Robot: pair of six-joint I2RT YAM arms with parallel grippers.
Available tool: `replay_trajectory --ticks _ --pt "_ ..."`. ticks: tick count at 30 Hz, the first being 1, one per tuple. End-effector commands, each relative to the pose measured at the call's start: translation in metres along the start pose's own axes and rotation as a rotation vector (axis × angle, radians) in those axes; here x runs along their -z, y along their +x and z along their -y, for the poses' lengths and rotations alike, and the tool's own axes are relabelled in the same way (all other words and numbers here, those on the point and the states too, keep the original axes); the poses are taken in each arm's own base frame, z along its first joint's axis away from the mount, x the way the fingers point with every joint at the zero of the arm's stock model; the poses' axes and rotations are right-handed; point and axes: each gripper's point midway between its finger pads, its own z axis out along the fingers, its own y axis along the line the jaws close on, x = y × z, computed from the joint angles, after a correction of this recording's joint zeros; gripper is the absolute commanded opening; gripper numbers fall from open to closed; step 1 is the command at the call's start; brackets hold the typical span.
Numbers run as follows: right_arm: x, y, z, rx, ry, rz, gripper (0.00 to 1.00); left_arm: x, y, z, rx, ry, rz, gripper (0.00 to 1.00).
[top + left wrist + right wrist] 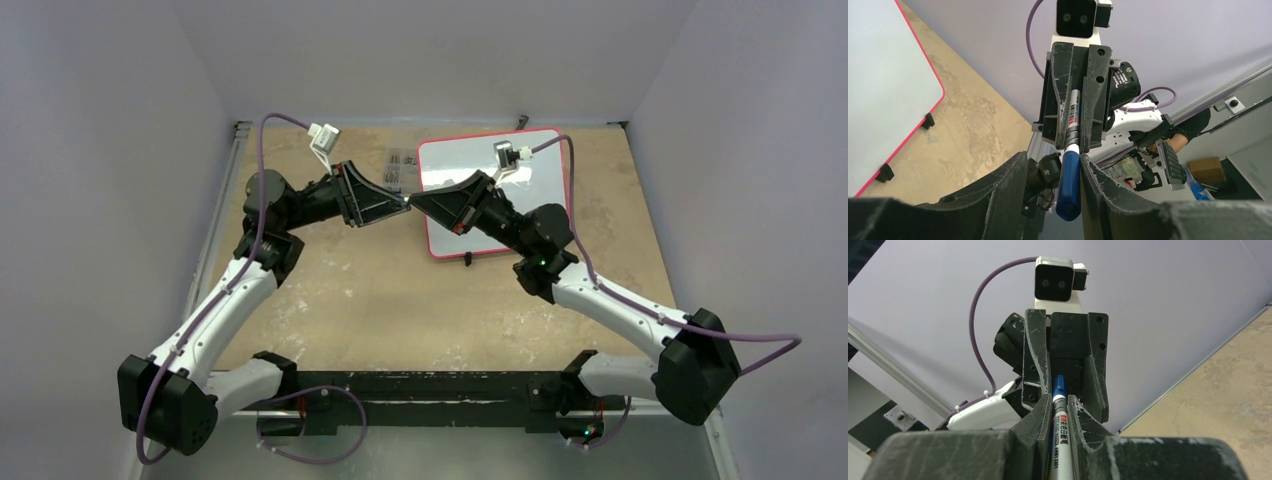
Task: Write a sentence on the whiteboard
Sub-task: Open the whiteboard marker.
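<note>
The whiteboard (pixel 455 160), white with a thin red frame, lies at the back right of the table; its corner also shows in the left wrist view (pixel 888 85). The sentence is out of view; the board's visible surface looks blank. My two grippers meet tip to tip just left of the board. The right gripper (pixel 420 198) (pixel 1058 401) is shut on the grey barrel of a marker (pixel 1060 435). The marker's blue cap (pixel 1069 185) sits between the jaws of my left gripper (pixel 398 207) (pixel 1054 157), which stand open, with a gap on the cap's left side.
A clear divided box of small parts lies on the tan tabletop just left of the board. The board's black feet (pixel 928 120) stick out from its near edge. A metal rail (pixel 215 250) runs along the table's left side, with purple-grey walls around.
</note>
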Motion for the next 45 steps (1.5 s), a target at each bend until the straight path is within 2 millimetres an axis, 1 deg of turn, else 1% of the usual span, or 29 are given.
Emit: replay_trajectory --ticks 1,6,13,18,30,32,34,38,40,42,45 --pt "0.005 -0.008 -0.022 0.038 -0.046 0.035 0.0 0.002 -0.006 0.018 -0.061 0.023 0.014 0.41" --pt "0.009 -0.011 -0.026 0.049 -0.034 0.041 0.0 0.009 -0.012 0.026 -0.074 0.009 0.032 0.41" --pt "0.013 -0.016 -0.03 0.067 -0.02 0.053 0.0 0.017 -0.017 0.032 -0.086 -0.017 0.068 0.41" --pt "0.014 -0.015 -0.029 0.067 -0.016 0.051 0.0 0.018 -0.018 0.035 -0.075 -0.007 0.082 0.38" --pt "0.013 -0.012 -0.023 0.057 -0.003 0.048 0.0 0.013 -0.025 0.043 -0.052 0.044 0.099 0.38" --pt "0.013 -0.012 -0.022 0.058 0.0 0.047 0.0 0.013 -0.025 0.042 -0.047 0.042 0.097 0.34" --pt "0.013 -0.012 -0.021 0.058 0.002 0.047 0.0 0.013 -0.024 0.04 -0.045 0.041 0.095 0.27" --pt "0.012 -0.012 -0.021 0.059 0.003 0.048 0.0 0.013 -0.022 0.038 -0.039 0.037 0.093 0.18" --pt "0.012 -0.012 -0.02 0.057 0.006 0.049 0.0 0.013 -0.022 0.037 -0.039 0.035 0.093 0.11" --pt "0.012 -0.012 -0.019 0.056 0.007 0.048 0.0 0.013 -0.021 0.036 -0.034 0.033 0.09 0.0" --pt "0.012 -0.012 -0.019 0.054 0.01 0.049 0.0 0.013 -0.021 0.032 -0.036 0.025 0.096 0.0"
